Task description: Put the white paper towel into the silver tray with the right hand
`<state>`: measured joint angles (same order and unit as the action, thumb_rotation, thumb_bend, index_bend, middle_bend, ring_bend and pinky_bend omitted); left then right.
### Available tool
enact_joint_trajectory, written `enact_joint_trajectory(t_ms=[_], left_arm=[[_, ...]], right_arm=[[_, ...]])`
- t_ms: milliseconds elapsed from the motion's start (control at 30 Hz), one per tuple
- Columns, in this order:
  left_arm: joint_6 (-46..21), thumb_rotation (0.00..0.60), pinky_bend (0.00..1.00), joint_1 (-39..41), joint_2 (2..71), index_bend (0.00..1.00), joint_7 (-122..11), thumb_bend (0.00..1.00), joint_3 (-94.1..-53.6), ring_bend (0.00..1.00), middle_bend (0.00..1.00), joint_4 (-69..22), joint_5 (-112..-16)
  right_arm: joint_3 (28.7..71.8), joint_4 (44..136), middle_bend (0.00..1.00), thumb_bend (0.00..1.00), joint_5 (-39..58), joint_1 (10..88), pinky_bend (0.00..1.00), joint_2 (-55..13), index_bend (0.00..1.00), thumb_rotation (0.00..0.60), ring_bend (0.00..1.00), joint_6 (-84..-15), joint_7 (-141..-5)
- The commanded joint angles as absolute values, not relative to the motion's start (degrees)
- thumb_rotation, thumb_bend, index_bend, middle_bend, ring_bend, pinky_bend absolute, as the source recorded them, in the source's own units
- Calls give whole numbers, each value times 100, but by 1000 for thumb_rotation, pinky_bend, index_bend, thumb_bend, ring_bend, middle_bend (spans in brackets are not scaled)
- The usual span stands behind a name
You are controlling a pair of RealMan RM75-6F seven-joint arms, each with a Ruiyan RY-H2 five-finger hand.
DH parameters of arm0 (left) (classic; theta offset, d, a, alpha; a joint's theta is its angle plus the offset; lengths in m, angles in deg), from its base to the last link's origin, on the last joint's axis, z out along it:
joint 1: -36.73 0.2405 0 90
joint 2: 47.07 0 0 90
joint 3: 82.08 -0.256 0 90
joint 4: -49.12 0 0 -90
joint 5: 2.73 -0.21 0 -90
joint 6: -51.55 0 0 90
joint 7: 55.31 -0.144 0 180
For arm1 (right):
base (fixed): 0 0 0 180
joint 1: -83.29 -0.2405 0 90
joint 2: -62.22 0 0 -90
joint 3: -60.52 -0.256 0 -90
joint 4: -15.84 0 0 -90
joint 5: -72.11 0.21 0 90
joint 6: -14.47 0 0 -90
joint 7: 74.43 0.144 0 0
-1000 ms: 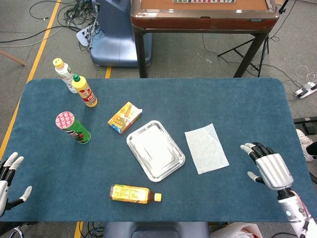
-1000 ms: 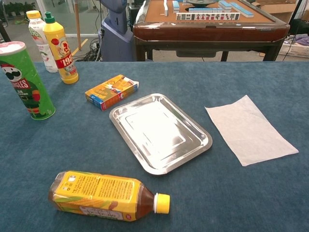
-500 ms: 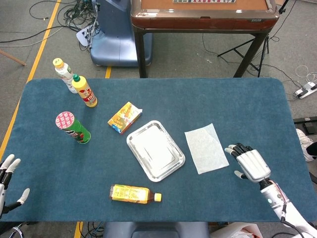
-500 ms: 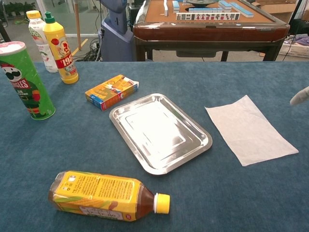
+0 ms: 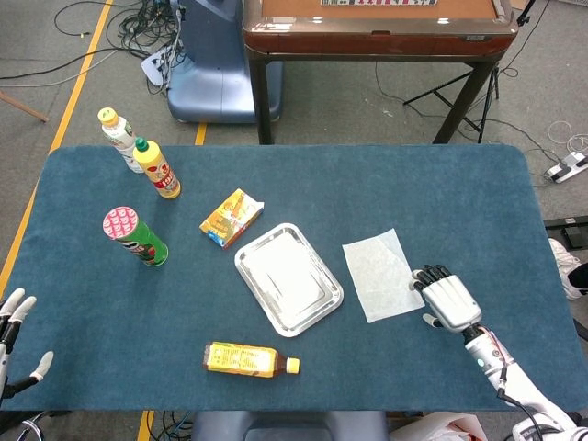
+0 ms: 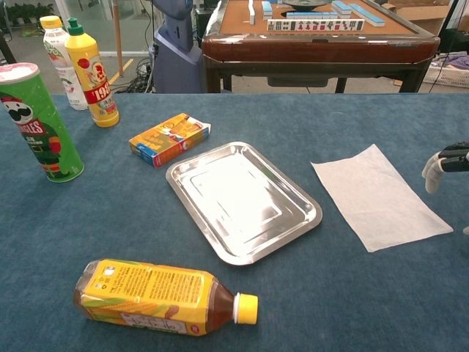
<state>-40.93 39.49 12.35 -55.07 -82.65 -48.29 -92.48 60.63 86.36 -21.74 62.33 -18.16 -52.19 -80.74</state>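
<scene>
The white paper towel (image 5: 382, 275) lies flat on the worktop, just right of the silver tray (image 5: 288, 277) and apart from it. The right hand (image 5: 446, 298) hovers at the towel's right edge, fingers (image 6: 433, 173) apart, holding nothing. The sheet looks thin, light and limp; it will likely sag and slide on the cloth. A pinch at the near right edge seems best. The left hand (image 5: 16, 335) sits open at the worktop's left front corner.

silver right hand (image 5: 447, 299), black fingers, white fingertips
</scene>
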Motion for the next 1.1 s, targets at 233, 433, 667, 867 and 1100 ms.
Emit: enact_joint_trajectory(t_ms=[233,433,667,867,1100], left_arm=[[-4080,600,0,3933,1247,0,-5494,274,-8257,0,0,-4812,-9271],[-4086,600,0,3953,1248,0,-5479,274,-8263,0,0,-4797,-9258],[-4099,600,0,3972,1250,0,-5453,274,-8259,0,0,-4767,-9237],[-4092,600,0,3974,1251,0,-5434,274,-8256,0,0,-4749,-9233],[-4089,600,0,3974,1254,0,-5412,274,-8246,0,0,-4729,-9223]], right_arm=[[6075,8165,288,129,-2061,6188,215,-2160,437,600,179,-5226,-8046],[6104,8049,288,137,-2031,6128,215,-2294,437,600,179,-5155,-8042],[6114,7876,288,137,-1968,6053,215,-2449,437,600,179,-5060,-8041],[6125,7754,288,137,-1912,6008,215,-2547,437,600,179,-4988,-8050],[6111,7680,288,137,-1857,5965,215,-2621,437,600,179,-4965,-8114]])
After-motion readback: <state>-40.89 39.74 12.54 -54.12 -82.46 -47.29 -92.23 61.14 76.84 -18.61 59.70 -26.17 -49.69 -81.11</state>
